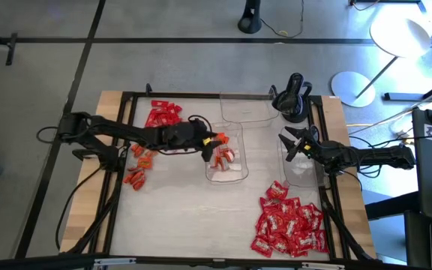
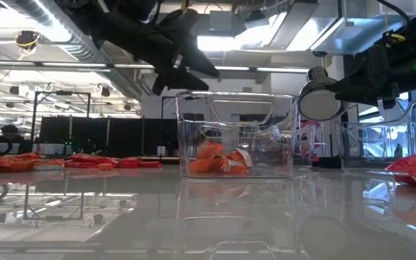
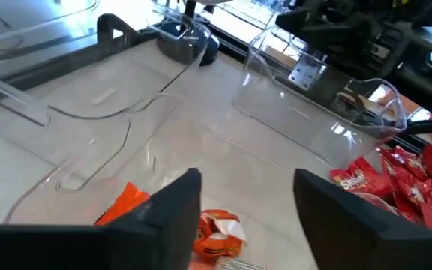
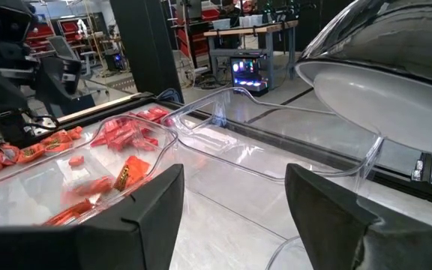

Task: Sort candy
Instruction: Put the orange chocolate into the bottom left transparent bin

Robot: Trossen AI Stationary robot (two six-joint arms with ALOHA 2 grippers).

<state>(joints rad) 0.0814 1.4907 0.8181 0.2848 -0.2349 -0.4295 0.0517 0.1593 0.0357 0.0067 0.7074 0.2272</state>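
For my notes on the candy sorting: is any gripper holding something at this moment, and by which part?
Nothing is held. The left gripper is open above the middle clear tray, where orange candy lies. The right gripper is open and empty over the right tray.

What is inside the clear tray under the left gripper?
The clear tray holds several orange candies, with the open left gripper above it. Overlapping wrappers hide the exact count.

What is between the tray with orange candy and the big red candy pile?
Only bare white tabletop lies between the clear plastic tray of orange candy and the big red candy pile, seen in the high view.
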